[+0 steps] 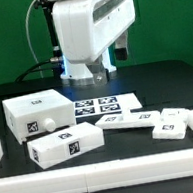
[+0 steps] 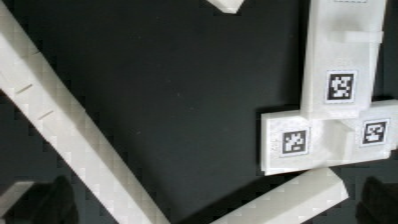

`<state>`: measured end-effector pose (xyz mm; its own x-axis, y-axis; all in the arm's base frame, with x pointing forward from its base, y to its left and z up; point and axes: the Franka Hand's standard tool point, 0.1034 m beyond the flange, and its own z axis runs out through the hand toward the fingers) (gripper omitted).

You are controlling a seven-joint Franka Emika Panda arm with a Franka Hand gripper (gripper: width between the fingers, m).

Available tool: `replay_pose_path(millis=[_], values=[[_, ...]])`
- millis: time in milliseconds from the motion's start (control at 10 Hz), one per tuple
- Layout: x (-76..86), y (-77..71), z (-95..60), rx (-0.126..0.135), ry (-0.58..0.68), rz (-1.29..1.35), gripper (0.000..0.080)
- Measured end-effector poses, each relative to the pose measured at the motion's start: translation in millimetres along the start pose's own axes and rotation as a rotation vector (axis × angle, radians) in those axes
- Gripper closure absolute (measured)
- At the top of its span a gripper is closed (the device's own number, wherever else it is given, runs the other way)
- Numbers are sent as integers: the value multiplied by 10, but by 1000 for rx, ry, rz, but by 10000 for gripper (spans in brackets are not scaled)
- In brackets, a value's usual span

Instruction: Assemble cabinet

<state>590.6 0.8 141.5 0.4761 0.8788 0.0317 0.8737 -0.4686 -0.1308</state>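
So, quick rundown, with everything placed off the marker board (image 1: 101, 106), the flat tag sheet lying mid-table:

- The cabinet (image 1: 36, 112) sits on the black table (image 1: 163, 84) just to the exterior view's left of the marker board. It's upright, and nothing is gripping it.
- Its camera-facing side has a square tag (image 1: 30, 125) and a small round knob (image 1: 50, 122) right next to it.
- A long white block (image 1: 66, 143) with several tags lies nearer the camera than the marker board, a bit toward the exterior view's left. It's just in front of the cabinet, and I honestly can't tell if they touch.
- A flat white panel (image 1: 137, 120) lies nearer the camera than the marker board, off toward the exterior view's right.
- A small white piece (image 1: 175, 125) with tags lies further out the same way, right beside the panel.
- The arm's base (image 1: 86, 76) stands behind the marker board.
- The gripper (image 1: 123, 50) hangs well above the table, nearer the camera than the board and toward the exterior view's right. Both fingers show there, and they're spread wide.
- A white rail (image 1: 106, 170) runs along the table edge on the camera side of the marker board.
- The wrist view looks down on the flat white panel (image 2: 338, 60) and the small white piece (image 2: 320, 135), which look pressed together, plus a stretch of white rail (image 2: 63, 130) crossing at a slant.
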Motion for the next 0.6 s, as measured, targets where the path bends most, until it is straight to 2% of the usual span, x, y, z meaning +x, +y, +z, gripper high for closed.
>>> replay_pose_path(millis=[500,600], values=[[-6,-5,12,0,-1,0,2],[-22,-32,75,-19,7,33,2]])
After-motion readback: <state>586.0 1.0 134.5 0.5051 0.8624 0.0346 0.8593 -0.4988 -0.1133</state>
